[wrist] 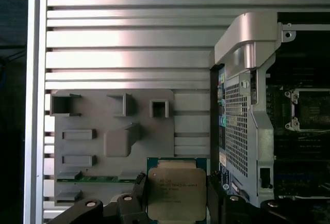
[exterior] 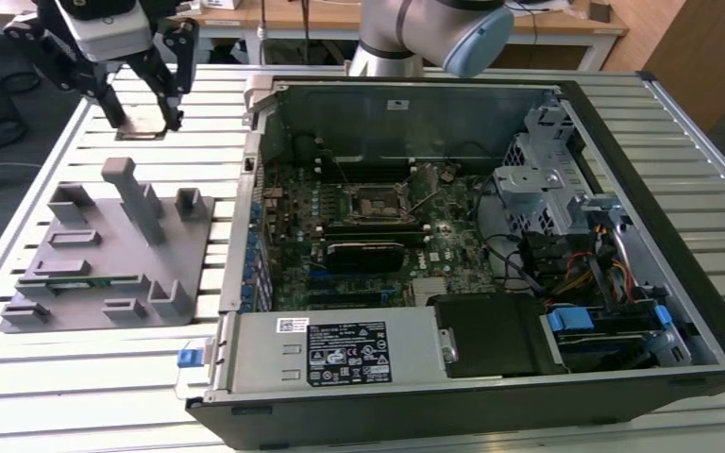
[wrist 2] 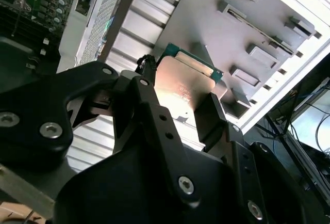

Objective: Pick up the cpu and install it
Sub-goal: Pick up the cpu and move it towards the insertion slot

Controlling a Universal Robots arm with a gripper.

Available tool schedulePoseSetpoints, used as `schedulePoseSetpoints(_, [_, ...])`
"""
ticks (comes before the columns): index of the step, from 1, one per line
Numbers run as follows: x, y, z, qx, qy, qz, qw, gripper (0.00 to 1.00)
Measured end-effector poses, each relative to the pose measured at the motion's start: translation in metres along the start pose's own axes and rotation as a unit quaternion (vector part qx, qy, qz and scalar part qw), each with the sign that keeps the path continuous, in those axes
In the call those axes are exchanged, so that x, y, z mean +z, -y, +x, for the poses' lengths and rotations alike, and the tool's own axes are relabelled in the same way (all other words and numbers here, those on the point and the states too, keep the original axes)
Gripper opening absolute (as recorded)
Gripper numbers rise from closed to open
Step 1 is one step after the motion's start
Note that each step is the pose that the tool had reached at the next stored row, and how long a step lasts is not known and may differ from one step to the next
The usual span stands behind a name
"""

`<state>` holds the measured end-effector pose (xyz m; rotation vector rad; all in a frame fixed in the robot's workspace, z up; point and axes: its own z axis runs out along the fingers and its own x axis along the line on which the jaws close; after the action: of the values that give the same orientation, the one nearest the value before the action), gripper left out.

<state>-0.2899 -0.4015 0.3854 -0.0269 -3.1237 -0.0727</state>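
Found the small flat square cpu [wrist: 175, 195], dull silver on top with a thin green edge, pinched by two opposite edges in the black metal claw [wrist: 176, 199], jaws pressed in on it from either side and flat face left bare between them (clearest in both wrist views, [wrist 2: 183, 87]). Hung in the air, touching nothing but the jaws, over the slatted silver metal worktop [exterior: 86, 377]. Hovered at the far end of the grey moulded holder tray [exterior: 98, 260], where a long narrow green memory stick [exterior: 86, 280] lay in its slot. Placed just to the exterior view's left of the open black computer case [exterior: 615, 189], and well apart from the black square socket [exterior: 372, 203] on the green motherboard [exterior: 337, 236] inside.

Judged the grip thin: only the rims caught, so any jolt or quick swing could have let the chip tip or slide out and drop onto the slats. Judged the case's near wall a hazard too, standing between chip and socket; too low a crossing could have clipped it and knocked the chip askew. Worst risk at the socket itself: a chip turned the wrong way, tilted, or shifted in the jaws could have landed off its seat and bent the fine contacts beneath. Could not tell whether the socket's frame stood open to receive it.
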Motion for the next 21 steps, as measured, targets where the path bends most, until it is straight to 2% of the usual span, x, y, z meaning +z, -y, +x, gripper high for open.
schedulePoseSetpoints(12, [0.0081, -0.0001, -0.0269, 0.000, 0.0000, 0.0000, 1.0000, 0.54])
schedulePoseSetpoints(15, [0.0094, -0.0002, -0.0360, 0.000, 0.0000, 0.0000, 1.0000, 0.54])
schedulePoseSetpoints(21, [0.0123, -0.0004, -0.0596, 0.000, 0.0000, 0.0000, 1.0000, 0.54])
